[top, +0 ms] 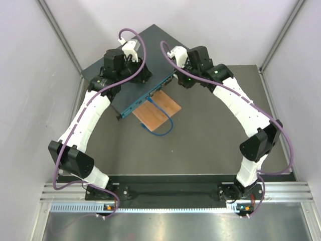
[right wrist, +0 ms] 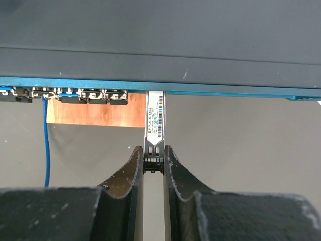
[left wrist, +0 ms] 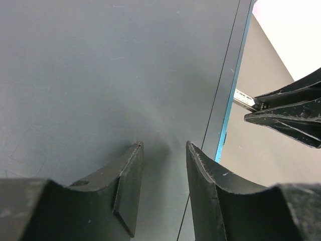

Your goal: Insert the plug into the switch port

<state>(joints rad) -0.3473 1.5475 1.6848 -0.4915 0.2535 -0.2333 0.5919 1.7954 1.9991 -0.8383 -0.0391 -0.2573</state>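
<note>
The switch (top: 150,60) is a flat dark teal box at the back of the table; its port face shows in the right wrist view (right wrist: 160,85). My right gripper (right wrist: 153,150) is shut on the rear end of the plug (right wrist: 155,118), a silver labelled module whose front end is in a port on the switch's face. In the top view the right gripper (top: 173,75) is at the switch's right end. My left gripper (left wrist: 163,148) is open and empty, fingers resting on or just above the switch's top panel (left wrist: 110,70); in the top view it (top: 131,70) is over the switch's left part.
A thin wooden board (top: 156,111) lies in front of the switch, with a blue cable (top: 163,131) looping from a port over it. Several ports (right wrist: 80,94) sit left of the plug. Grey walls close in both sides.
</note>
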